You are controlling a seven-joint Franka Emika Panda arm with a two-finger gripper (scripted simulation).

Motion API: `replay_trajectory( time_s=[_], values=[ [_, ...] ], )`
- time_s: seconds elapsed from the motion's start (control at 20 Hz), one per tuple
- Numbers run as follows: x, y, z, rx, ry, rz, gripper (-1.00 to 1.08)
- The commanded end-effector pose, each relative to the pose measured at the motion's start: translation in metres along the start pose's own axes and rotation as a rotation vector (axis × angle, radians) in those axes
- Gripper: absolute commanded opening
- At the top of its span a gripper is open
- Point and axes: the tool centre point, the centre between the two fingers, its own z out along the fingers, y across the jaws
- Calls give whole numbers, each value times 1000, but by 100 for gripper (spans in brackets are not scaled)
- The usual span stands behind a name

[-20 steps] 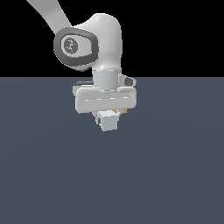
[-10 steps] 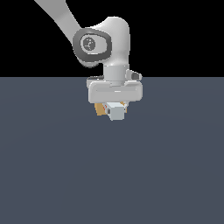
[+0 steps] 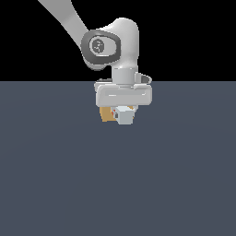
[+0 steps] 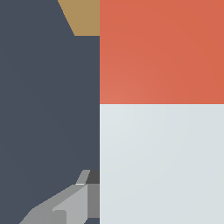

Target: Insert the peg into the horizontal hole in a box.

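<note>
Item 1, peg: square bar, orange-red end and pale grey-white part meeting at a straight line. In the wrist view it fills most of the picture, lying very close under the camera, which suggests it is carried by the arm. In the exterior view its pale end shows with a sliver of the orange-red part behind it, poking out below the wrist, held low and lengthwise for a sideways entry.

Item 2, claw: sits directly over the peg, largely masked by the wrist housing. One grey finger shows flat against the peg's side in the wrist view. Judged to be gripping the peg, fingers pressed on its flanks, though the second finger is out of sight.

Item 3, box: tan block resting on the dark floor, just beside the peg on the exterior view's left and mostly hidden behind the arm. A tan corner shows beyond the orange-red end in the wrist view.

Item 4, hole: not visible in either view.

Status, by judgement: peg near the box, orange-red end leading, alignment unconfirmed, insertion not yet evident.
</note>
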Motion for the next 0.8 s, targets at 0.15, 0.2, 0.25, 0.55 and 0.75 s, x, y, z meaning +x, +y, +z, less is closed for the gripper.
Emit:
replay_trajectory(
  time_s=[0.15, 0.2, 0.25, 0.55, 0.75],
  values=[
    [0, 3, -5, -8, 0, 0, -100],
    [0, 3, -5, -8, 0, 0, -100],
    [0, 3, -5, -8, 0, 0, -100],
    [7, 2, -2, -3, 0, 0, -100],
    [29, 1, -3, -5, 0, 0, -100]
  ],
)
